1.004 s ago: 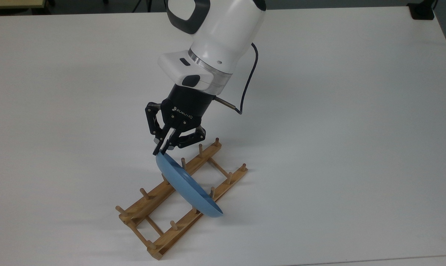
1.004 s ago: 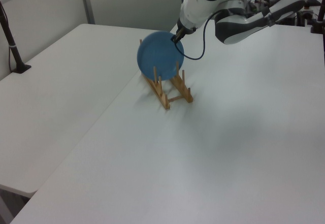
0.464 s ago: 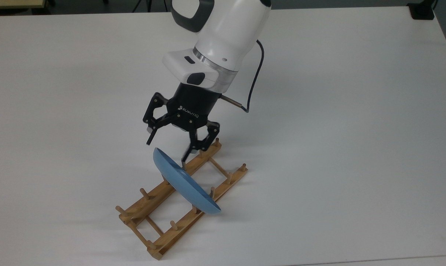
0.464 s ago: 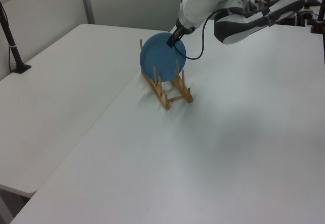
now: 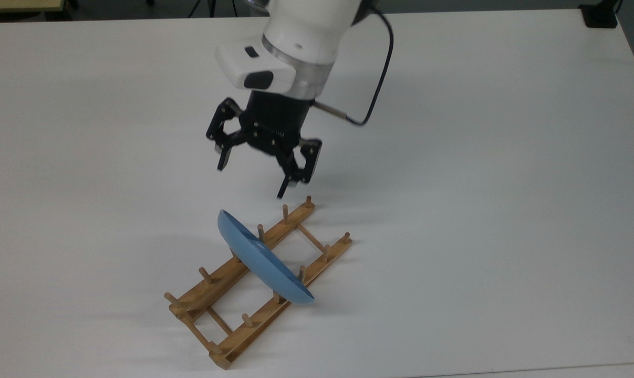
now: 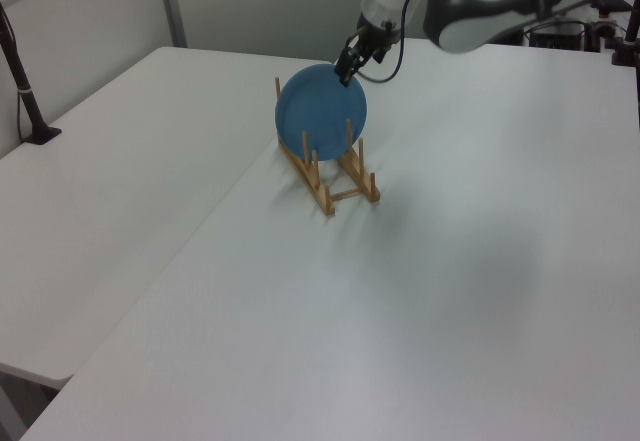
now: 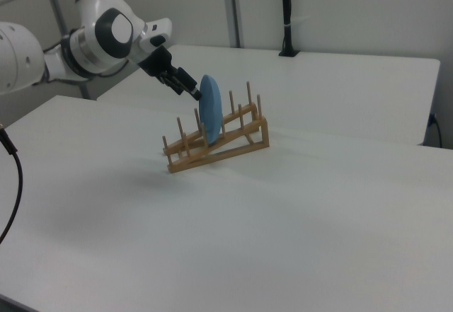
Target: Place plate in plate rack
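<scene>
The light-blue plate [image 5: 264,260] stands on edge in the wooden plate rack [image 5: 219,275], held between pegs near the rack's middle. It is seen face-on in the left view as the plate [image 6: 320,109] over the plate rack [image 6: 330,173], and edge-on in the right view as the plate [image 7: 210,108] in the plate rack [image 7: 219,142]. My gripper [image 5: 253,176] hangs open above and behind the plate's upper rim, clear of it and holding nothing. It appears as the gripper [image 6: 350,64] in the left view and the gripper [image 7: 185,85] in the right view.
The rack sits on a white table [image 5: 479,184]. A black cable [image 5: 372,94] loops off the wrist. A black post [image 6: 22,91] stands on the neighbouring table in the left view, and the same post [image 7: 286,15] shows in the right view.
The gripper opened and let go of the plate's rim, then rose up and away from it. The plate settled slightly and now stands free in the rack.
</scene>
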